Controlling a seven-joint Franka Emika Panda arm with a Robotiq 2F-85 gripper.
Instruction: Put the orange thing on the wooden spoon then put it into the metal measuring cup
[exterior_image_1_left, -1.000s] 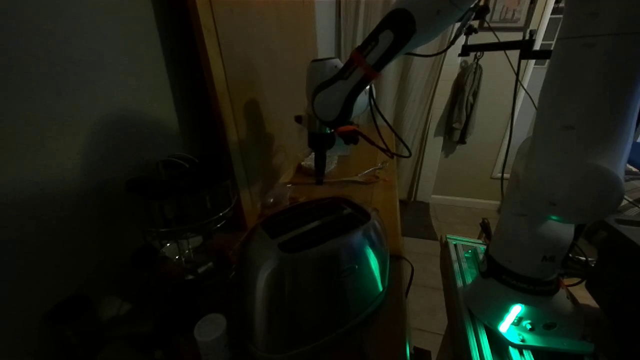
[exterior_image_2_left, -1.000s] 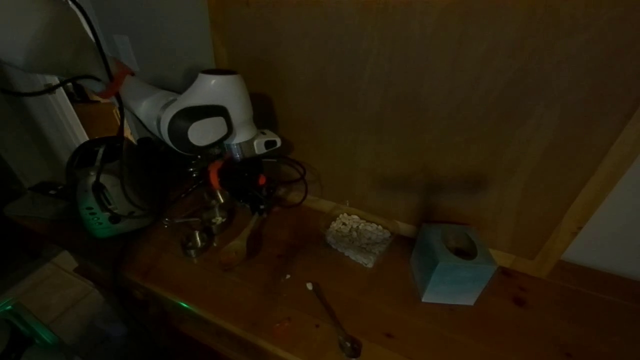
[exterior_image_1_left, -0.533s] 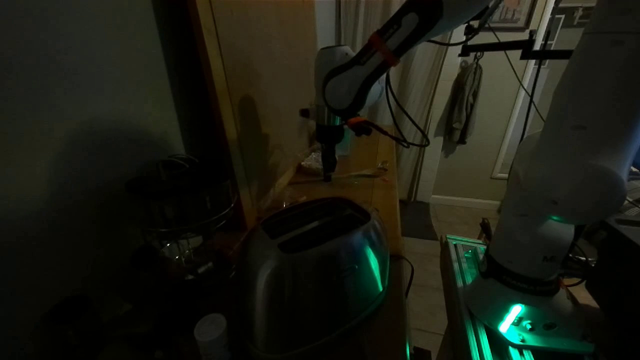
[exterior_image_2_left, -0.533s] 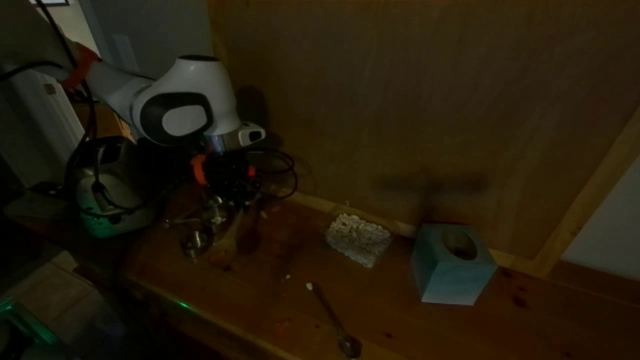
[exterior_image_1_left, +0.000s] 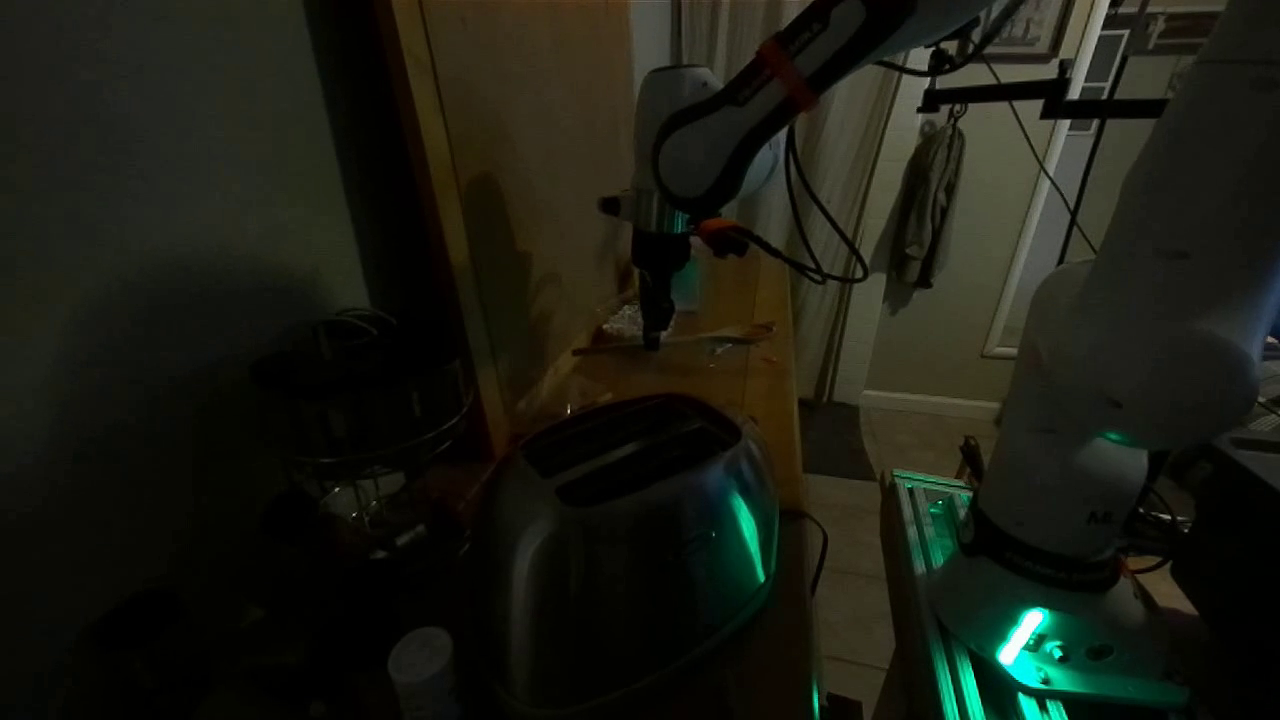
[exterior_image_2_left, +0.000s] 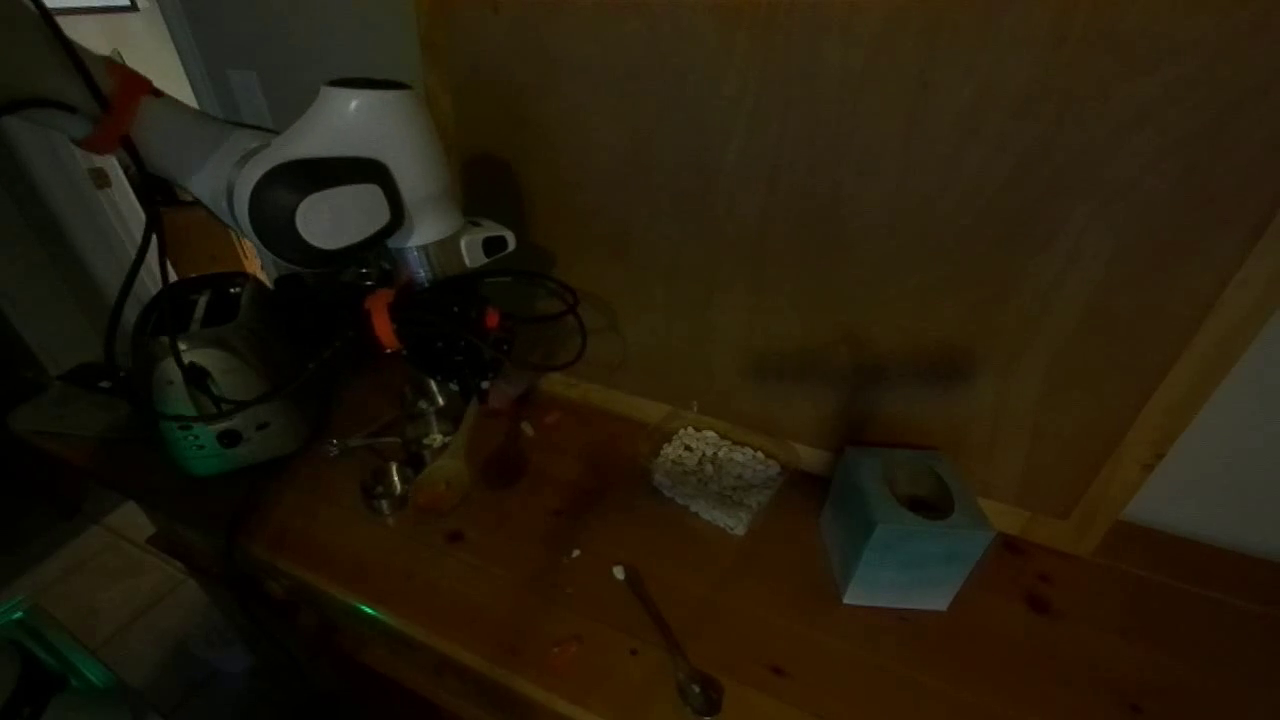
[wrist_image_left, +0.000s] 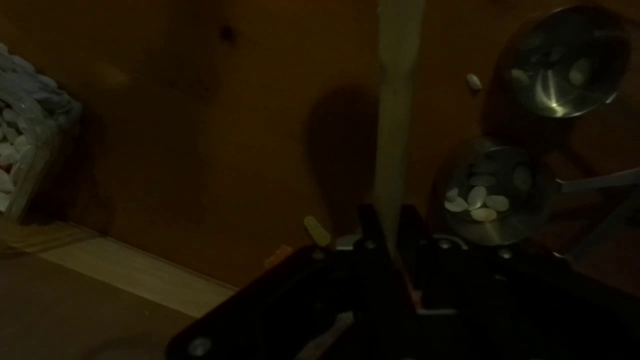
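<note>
Orange thing (exterior_image_2_left: 438, 491) sat in bowl of wooden spoon (wrist_image_left: 396, 95), seemingly (dim). Claw (wrist_image_left: 389, 216) gripped handle above counter (exterior_image_2_left: 510, 600), bowl toward front edge, metal measuring cup (wrist_image_left: 555, 104) nearby.

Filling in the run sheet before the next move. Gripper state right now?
Gripper: closed, holding the wooden spoon by its handle.

two spoons (wrist_image_left: 395, 110) (exterior_image_2_left: 697, 690), at least two metal cups (wrist_image_left: 560, 105) (wrist_image_left: 490, 230), one toaster (exterior_image_1_left: 640, 580)
</note>
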